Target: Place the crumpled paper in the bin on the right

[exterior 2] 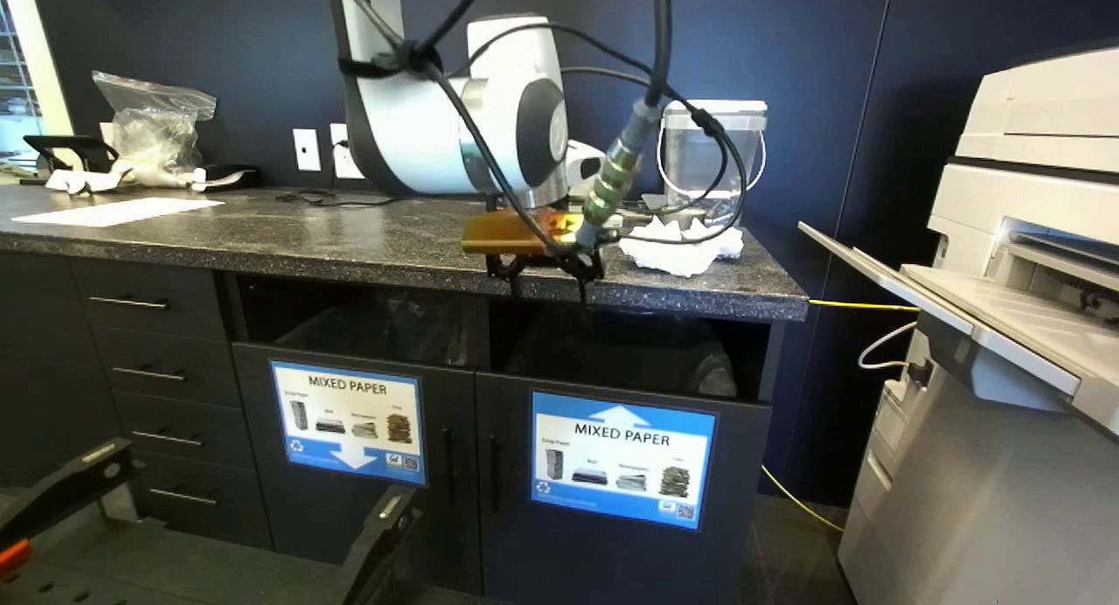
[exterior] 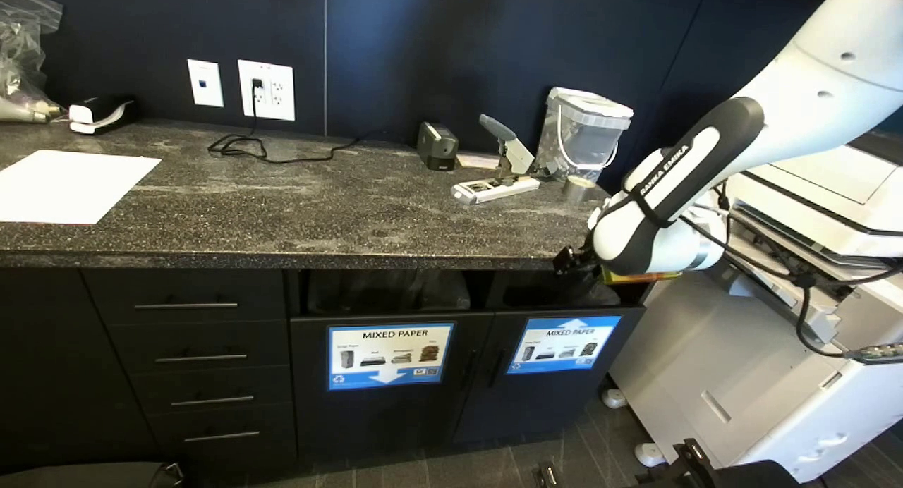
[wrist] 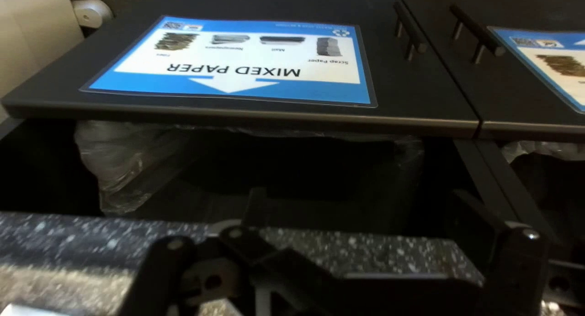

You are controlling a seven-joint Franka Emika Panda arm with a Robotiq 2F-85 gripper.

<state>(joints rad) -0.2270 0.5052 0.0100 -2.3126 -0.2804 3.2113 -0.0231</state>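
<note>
Gripper spread wide beside the bin, crumpled paper on the counter

In the wrist view we see both fingers far apart, as wide as they look able to stand, their tips toward twelve o'clock and the dark mouth of the bin showing between them. We cannot tell whether they touch the counter's front edge. In an exterior view we find them pointing down to six o'clock, below an orange part.

Near the fingertips, at about four o'clock, is the bin. Its long axis runs from nine to three, the three o'clock end dipping slightly. Below it we read a blue and white label, its arrow aimed at twelve. A similar slot sits at nine o'clock from the bin.

We see the paper between two and three o'clock from the gripper, resting near the counter's three o'clock end. It is longest from nine to three, with jagged peaks toward twelve; we cannot tell whether it is one piece or two.

In an exterior view we see the arm slant in from two o'clock. In an exterior view its forearm drops from eleven and bends at the wrist. Black cables loop in front of the arm and cross the paper.

Behind the paper, between twelve and one, we see a pale translucent container.
</note>
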